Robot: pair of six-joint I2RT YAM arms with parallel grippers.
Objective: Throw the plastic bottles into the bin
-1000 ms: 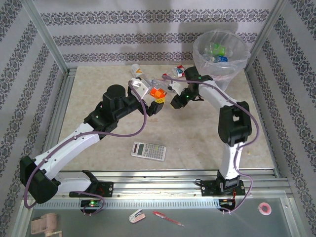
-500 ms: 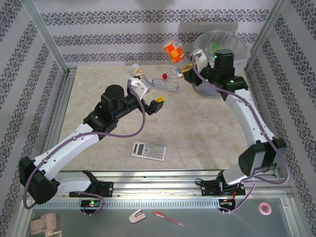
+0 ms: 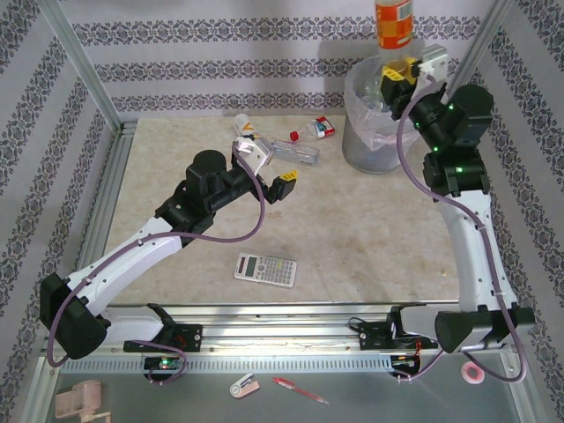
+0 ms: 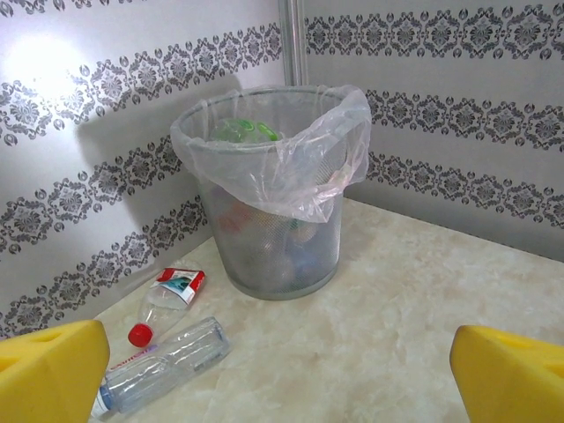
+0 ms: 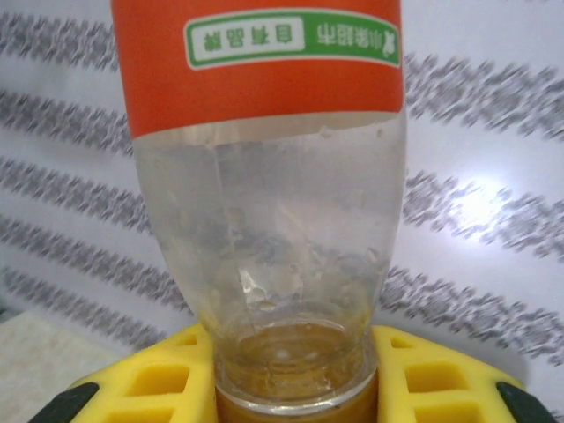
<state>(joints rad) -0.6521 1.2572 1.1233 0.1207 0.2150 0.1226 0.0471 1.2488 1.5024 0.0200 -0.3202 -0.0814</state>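
while in right gripper, bottle aloft

Likely a robotics lab test cell — aluminium frame posts, patterned wall panels, marble-look table, mounting rail along near edge.

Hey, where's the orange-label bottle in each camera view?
Top external: bottle at the top edge, above the bin, held in the right gripper.
Right wrist: bottle centre frame, rising from between the yellow fingers.
Left wrist: faces the bin.
Shared landmark: the patterned wall.
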